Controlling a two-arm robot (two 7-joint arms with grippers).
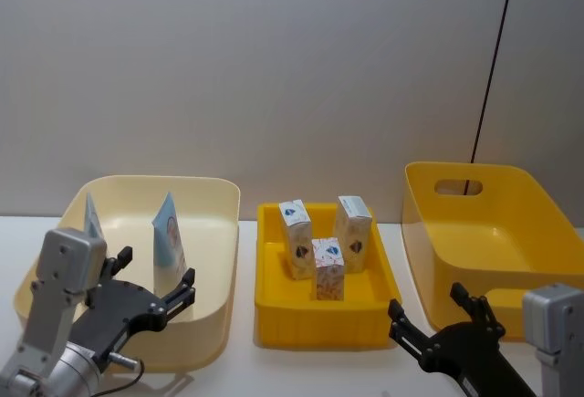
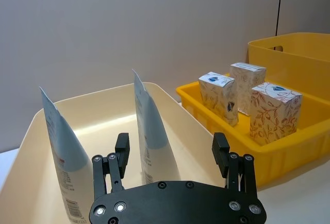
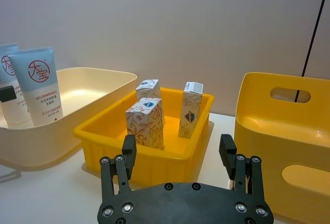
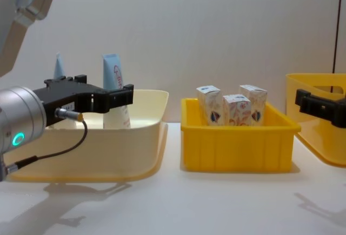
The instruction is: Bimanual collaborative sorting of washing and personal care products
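Now spread wide and empty, the left end effector (image 2: 171, 144) hovers over the near part of the cream bin (image 2: 31, 126), just short of two pale-blue tubes (image 2: 149, 131) standing crimped end up with their long axes vertical. They are likely soft and slick, and best pinched low across the fuller body. The right end effector (image 3: 178, 144), likewise released, hangs over the counter (image 1: 246, 374) before the yellow tray (image 3: 103, 131), where three white cartons (image 3: 147, 123) stand upright; these look light and crushable, best taken across opposite flat faces.
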